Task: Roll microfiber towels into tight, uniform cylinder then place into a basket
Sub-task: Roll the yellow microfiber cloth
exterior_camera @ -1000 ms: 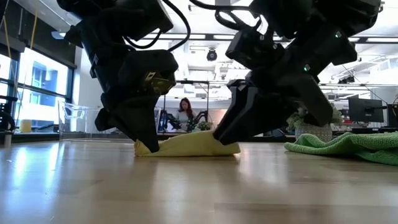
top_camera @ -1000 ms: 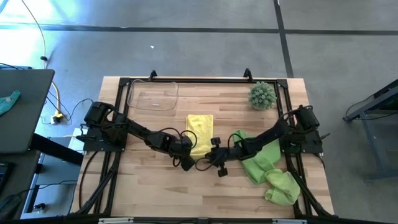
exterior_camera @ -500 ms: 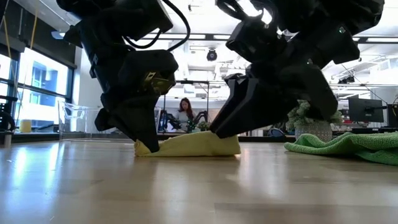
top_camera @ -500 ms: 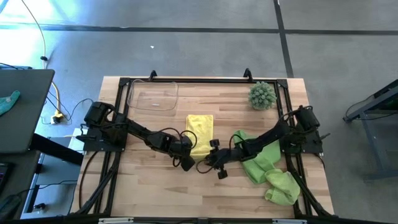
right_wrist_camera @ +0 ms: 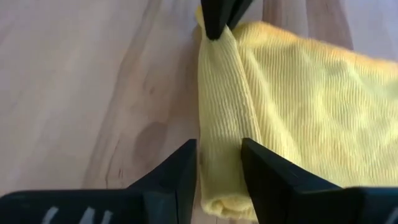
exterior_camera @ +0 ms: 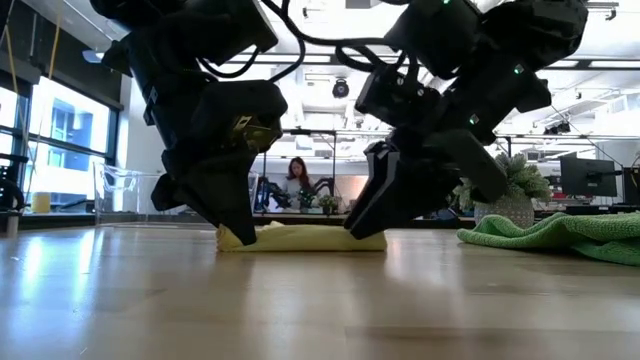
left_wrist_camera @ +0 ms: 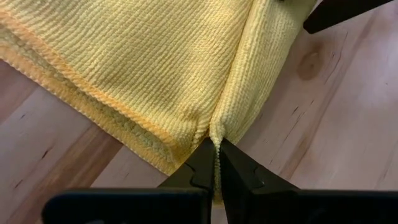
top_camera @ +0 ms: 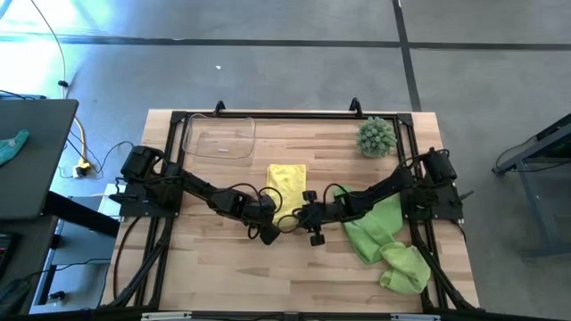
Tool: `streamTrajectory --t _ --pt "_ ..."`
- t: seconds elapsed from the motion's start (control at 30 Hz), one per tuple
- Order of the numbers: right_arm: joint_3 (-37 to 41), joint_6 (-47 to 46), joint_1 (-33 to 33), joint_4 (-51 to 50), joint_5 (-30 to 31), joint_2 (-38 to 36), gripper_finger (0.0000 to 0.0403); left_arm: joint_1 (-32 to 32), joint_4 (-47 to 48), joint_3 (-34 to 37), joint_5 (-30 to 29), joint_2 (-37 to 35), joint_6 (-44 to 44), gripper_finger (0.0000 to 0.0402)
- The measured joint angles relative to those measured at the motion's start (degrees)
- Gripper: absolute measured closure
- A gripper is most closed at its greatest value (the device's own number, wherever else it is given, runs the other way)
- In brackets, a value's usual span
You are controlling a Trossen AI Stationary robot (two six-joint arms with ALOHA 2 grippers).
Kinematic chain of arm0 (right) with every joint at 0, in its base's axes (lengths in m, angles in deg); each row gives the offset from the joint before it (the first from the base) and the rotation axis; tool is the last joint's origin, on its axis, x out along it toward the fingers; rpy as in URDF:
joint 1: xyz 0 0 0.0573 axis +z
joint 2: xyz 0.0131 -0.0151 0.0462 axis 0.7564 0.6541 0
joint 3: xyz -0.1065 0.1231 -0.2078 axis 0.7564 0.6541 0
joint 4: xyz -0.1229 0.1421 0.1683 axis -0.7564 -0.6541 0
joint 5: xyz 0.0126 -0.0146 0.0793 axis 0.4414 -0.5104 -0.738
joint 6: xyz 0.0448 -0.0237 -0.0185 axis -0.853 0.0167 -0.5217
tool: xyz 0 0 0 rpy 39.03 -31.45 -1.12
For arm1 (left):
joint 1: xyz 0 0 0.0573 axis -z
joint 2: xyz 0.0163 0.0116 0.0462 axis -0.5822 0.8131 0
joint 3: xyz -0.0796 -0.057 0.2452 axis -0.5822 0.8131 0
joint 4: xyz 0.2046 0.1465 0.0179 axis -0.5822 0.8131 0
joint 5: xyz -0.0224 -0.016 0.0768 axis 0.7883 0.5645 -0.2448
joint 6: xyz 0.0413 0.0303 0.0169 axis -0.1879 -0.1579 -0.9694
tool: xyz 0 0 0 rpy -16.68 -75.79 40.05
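Note:
A pale yellow towel [top_camera: 287, 181] lies flat at the table's middle, its near edge turned over into a narrow roll [right_wrist_camera: 221, 93]. My left gripper [left_wrist_camera: 216, 163] is shut on the roll's left end. My right gripper [right_wrist_camera: 221, 171] is part open around the roll's right end. In the low view, both grippers come down on the towel [exterior_camera: 300, 238] from either side. Two light green towels [top_camera: 375, 227] lie crumpled at the right, under my right arm. The clear basket [top_camera: 219, 138] stands at the far left. My left gripper pinches the left end of the rolled near edge [left_wrist_camera: 217, 127] between its two fingertips, slanting down from the table's left. The cloth there is gathered into a thin fold, and the towel lies on the table. My right gripper has the right end of the roll [right_wrist_camera: 219, 146] between its two fingers [right_wrist_camera: 180, 171], which lie across the roll. It slants down from the table's right, and the roll rests on the table.
A spiky green plant [top_camera: 376, 136] stands at the far right. A black frame [top_camera: 294, 116] runs along the table's far edge. Bare wood [top_camera: 250, 276] lies toward the near edge.
My right gripper has gone a little toward the far edge, rolling slightly. The towel's right end, humped up under it before, now lies low and level. My left gripper has kept still.

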Motion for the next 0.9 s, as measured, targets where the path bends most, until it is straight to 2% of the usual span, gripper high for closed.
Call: streamTrajectory --t 0.17,0.37,0.63,0.9 --pt "0.0 -2.4 -0.2 -1.1 0.1 0.2 0.0247 0.0 -0.4 0.0 -0.3 0.1 0.0 0.0392" --pt "-0.2 -5.4 -0.3 -2.4 0.2 1.1 0.0204 0.0 -1.0 0.0 -0.4 0.1 0.0 0.0369" --pt "-0.4 -12.6 -0.9 -5.0 -2.1 2.1 0.022 -0.1 -0.9 0.2 0.0 -0.9 -6.3 0.0337" --pt "-0.3 -14.5 -0.5 -5.2 -2.1 2.2 0.0235 0.0 3.0 0.0 -0.5 -5.1 -22.4 0.0307"
